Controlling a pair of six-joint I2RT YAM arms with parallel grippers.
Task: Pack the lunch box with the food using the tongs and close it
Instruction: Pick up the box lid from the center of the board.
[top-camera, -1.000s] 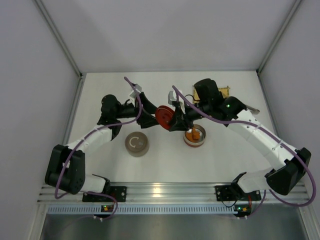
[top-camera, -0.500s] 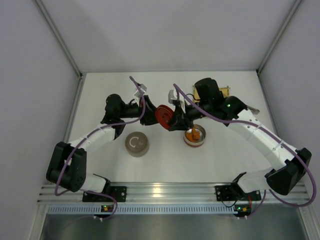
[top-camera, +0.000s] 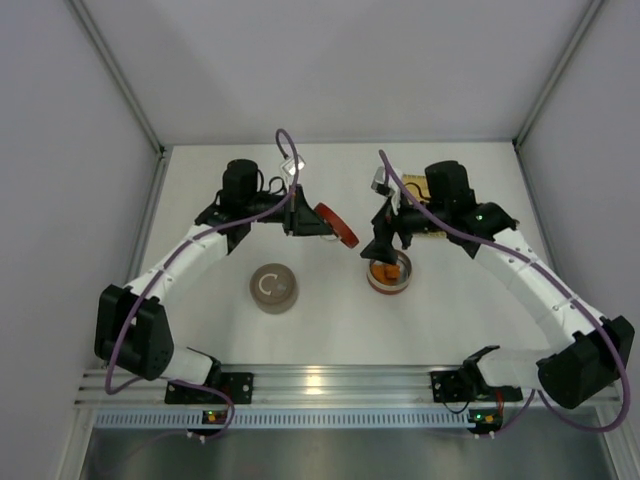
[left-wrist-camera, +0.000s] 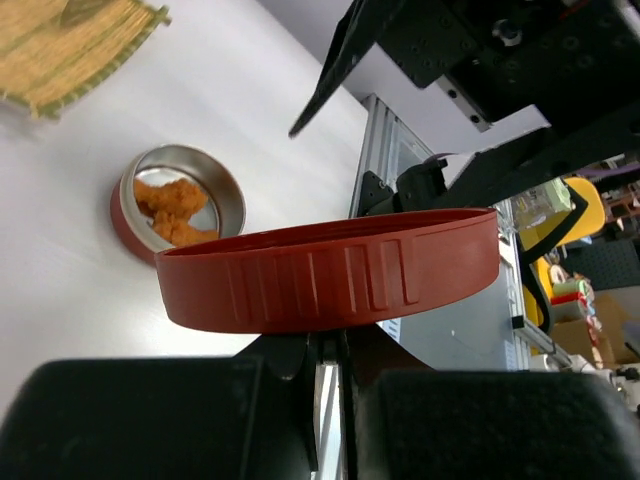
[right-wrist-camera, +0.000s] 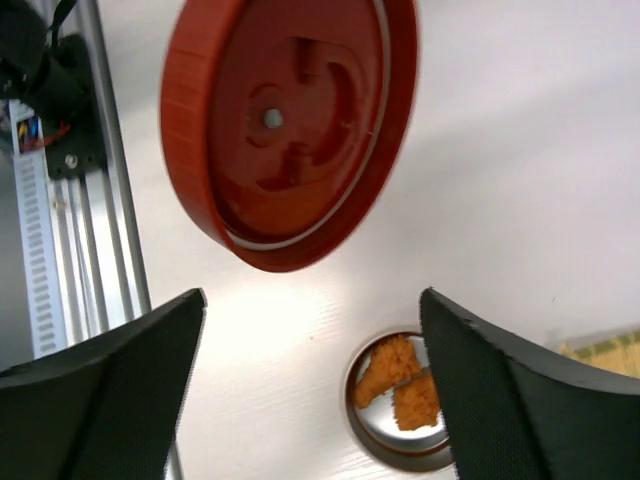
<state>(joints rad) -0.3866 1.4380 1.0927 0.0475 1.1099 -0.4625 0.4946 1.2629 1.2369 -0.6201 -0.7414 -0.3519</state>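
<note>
Red ribbed plastic filled the left wrist view: the left end effector (left-wrist-camera: 325, 352) was clamped on the rim of the round lid (left-wrist-camera: 330, 268), holding it tilted in the air, left of the lunch box and apart from it. The right end effector (right-wrist-camera: 305, 345) hung spread wide and empty above the lunch box (left-wrist-camera: 122, 212), a small round tin with a shiny metal bowl and a red outer wall. Two knobbly orange-brown fried pieces (left-wrist-camera: 172, 208) lay inside. No sushi rolls showed in it, and the tongs could not be made out. A yellow woven mat (left-wrist-camera: 70, 50) lay just beyond, far right; a flat grey disc (top-camera: 273, 288) sat near left on the white surface (top-camera: 330, 330). The thin pinch on a smooth rim looked risky: the lid could pivot or slip when swung, and closing now would probably shut the fried pieces in.
</note>
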